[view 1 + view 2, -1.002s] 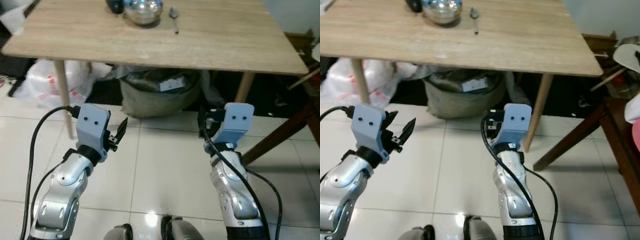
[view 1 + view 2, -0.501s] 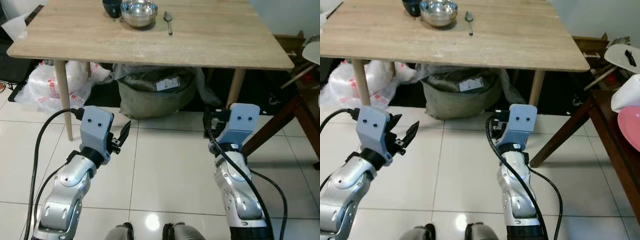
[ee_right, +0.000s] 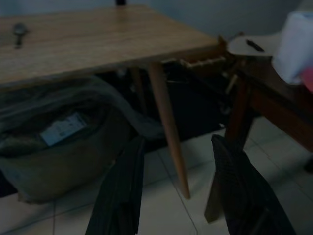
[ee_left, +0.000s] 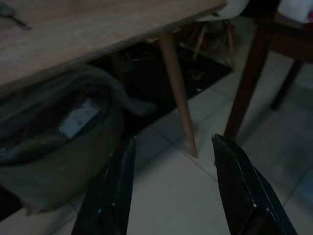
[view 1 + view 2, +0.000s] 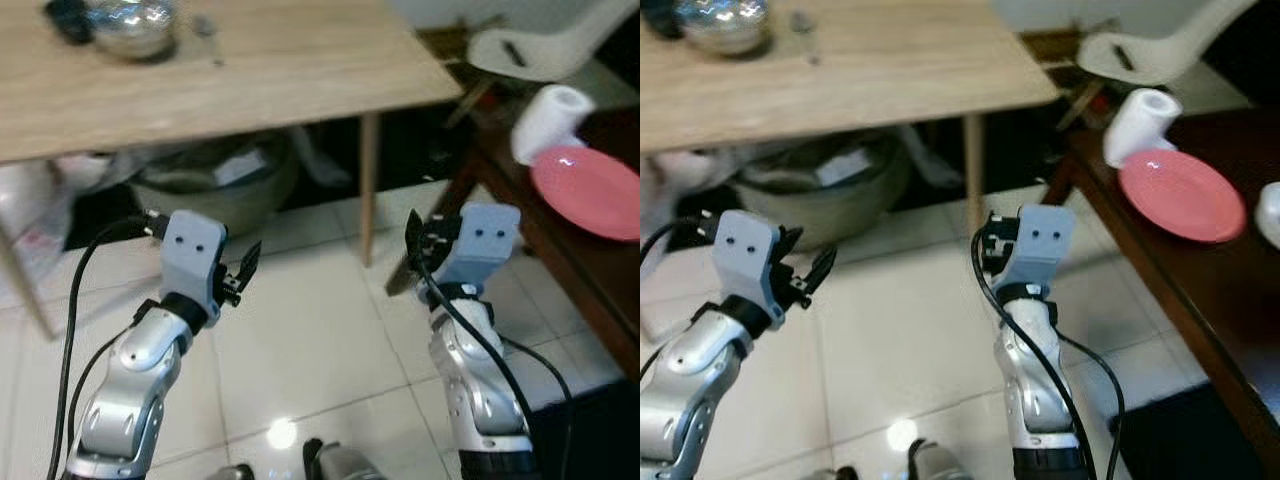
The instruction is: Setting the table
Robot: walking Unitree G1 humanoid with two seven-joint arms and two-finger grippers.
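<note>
Right eye view: pink round plate (image 5: pixel 1181 194) on dark wooden table (image 5: pixel 1230 290); left gripper (image 5: pixel 243 272), right gripper (image 3: pixel 178 191) beside, apart, empty, presumably pre-pickup.

White tiled floor (image 5: pixel 300 340) lies open ahead; passage is narrowed by the light wooden tabletop's slanted leg (image 5: pixel 367 185), a bulging grey-green sack (image 5: pixel 215 185) and the dark wooden table (image 5: pixel 1160 260).

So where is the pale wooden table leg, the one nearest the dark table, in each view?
Left eye view: table leg, upper centre, between the two arms.
Right eye view: table leg, upper centre.
Left wrist view, beyond the gap of the open left hand.
Right wrist view, beyond the open right hand.
Shared landmark: the sack beside it under the table.
</note>
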